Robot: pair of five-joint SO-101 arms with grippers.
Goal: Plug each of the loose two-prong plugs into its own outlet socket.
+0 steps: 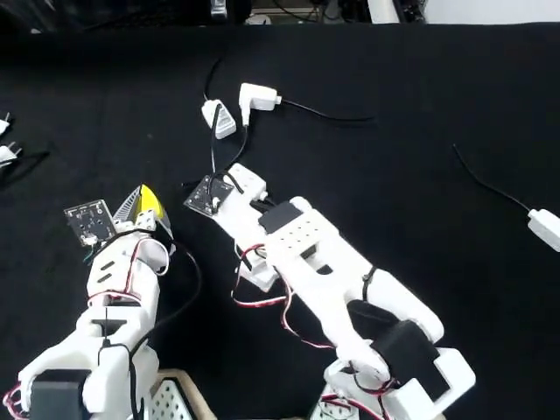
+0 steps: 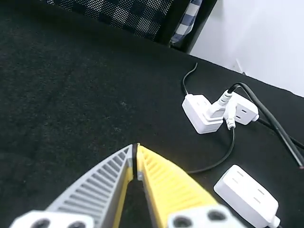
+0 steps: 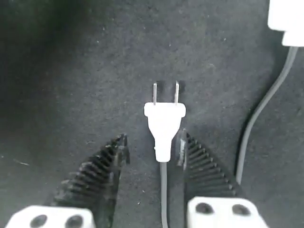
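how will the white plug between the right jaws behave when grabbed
The plug looks small and rigid, so probably light and firm to pinch. Its smooth tapered body may slip. The thin cord behind seems floppy and could tug it askew.

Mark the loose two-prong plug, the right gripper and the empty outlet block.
two-prong plug [image 3: 165,118], right wrist view, its white body.
right gripper [image 3: 153,140], right wrist view, midway between fingertips.
outlet block [image 2: 247,192], left wrist view, its slotted face.

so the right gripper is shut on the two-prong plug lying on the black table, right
Not quite. The right gripper is open, not shut: its fingers stand on either side of the two-prong plug lying on the black table, as the right wrist view shows.
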